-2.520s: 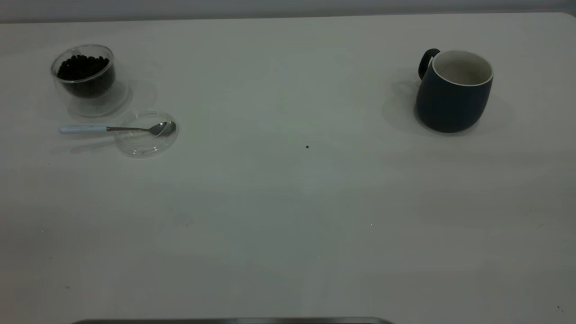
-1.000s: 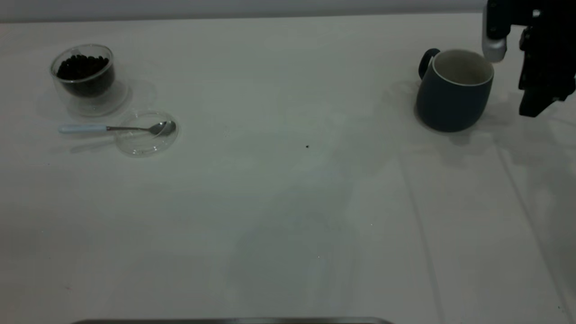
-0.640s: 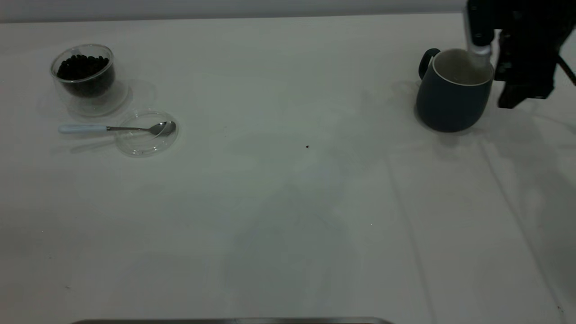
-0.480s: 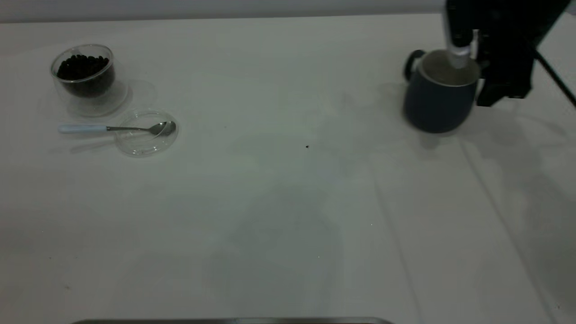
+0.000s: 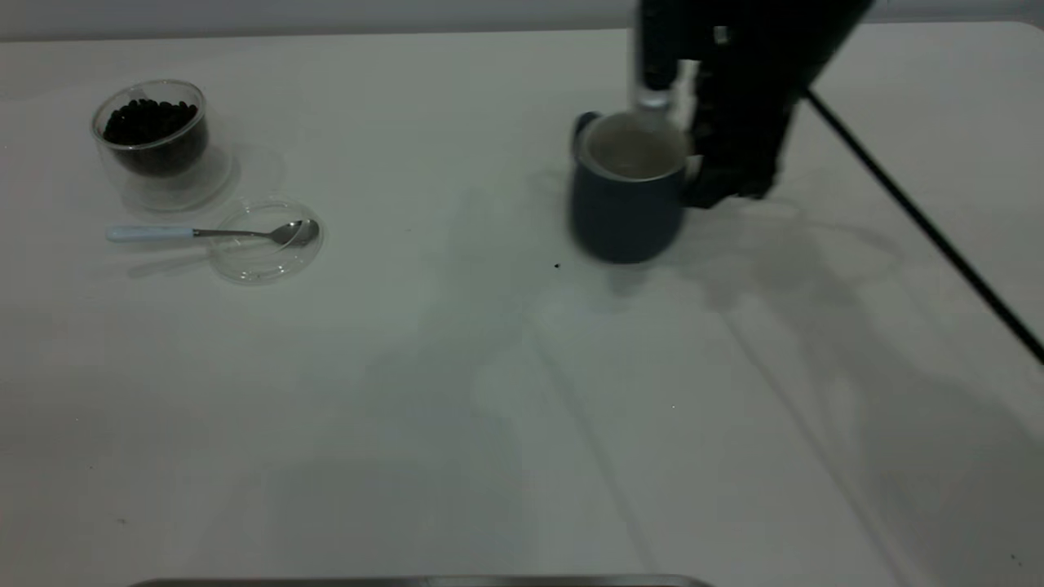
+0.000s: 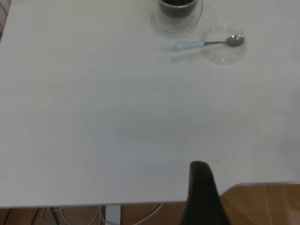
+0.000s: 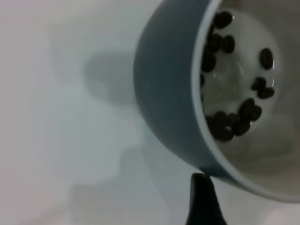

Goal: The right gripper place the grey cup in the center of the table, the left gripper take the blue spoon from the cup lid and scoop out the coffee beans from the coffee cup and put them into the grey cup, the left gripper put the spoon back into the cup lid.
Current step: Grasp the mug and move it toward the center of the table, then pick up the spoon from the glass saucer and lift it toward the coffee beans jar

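The grey cup [image 5: 626, 204] is near the middle of the table [image 5: 408, 391], slightly right of centre. My right gripper [image 5: 689, 151] is part open on its rim, one finger inside and one outside. The right wrist view shows the cup wall [image 7: 164, 84] with several coffee beans [image 7: 234, 122] inside. The coffee cup [image 5: 152, 143] full of beans [image 5: 148, 122] stands far left. The blue spoon [image 5: 204, 233] rests with its bowl in the cup lid [image 5: 265, 249], handle pointing left. My left gripper [image 6: 201, 187] is out of the exterior view, above the table's edge, far from the spoon [image 6: 206, 43].
A black cable [image 5: 922, 220] runs from the right arm down to the right. A tiny dark speck [image 5: 557, 266] lies just left of the grey cup. A dark strip [image 5: 424, 581] lines the near edge. Wooden floor [image 6: 262, 206] shows past the table's edge.
My right gripper came in from the right, hooked the grey cup's rim and carried it left, from the far right toward the table's middle. Spoon, lid and coffee cup have not moved.
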Controlling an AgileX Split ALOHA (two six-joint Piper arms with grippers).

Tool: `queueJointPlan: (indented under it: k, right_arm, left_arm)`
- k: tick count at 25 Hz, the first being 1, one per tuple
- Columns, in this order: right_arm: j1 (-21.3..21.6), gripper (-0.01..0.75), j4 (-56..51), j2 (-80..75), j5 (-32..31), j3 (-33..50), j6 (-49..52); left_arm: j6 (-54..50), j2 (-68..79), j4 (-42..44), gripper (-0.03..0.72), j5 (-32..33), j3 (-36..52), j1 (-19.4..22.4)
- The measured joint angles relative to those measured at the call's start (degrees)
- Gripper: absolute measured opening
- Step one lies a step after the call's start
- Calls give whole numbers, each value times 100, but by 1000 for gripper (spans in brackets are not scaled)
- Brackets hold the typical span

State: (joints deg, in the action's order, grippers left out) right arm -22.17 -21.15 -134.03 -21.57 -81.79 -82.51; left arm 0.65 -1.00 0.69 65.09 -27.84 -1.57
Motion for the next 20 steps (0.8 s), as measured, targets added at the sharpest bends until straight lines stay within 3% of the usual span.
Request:
queueJointPlan:
  k: [6, 11, 15, 20]
  right_arm:
    - [-644, 462, -1902, 0, 604, 0, 7]
    - [-691, 462, -3219, 160, 649, 0, 145]
    - [-489, 462, -3102, 820, -148, 0, 826]
    - [-258, 462, -1751, 2087, -1872, 0, 2631]
  left_arm:
    - [0, 0, 0, 588, 0, 0, 0]
    - [0, 0, 0, 588, 0, 0, 0]
    - [0, 0, 0, 588, 0, 0, 0]
    - [0, 0, 0, 588, 0, 0, 0]
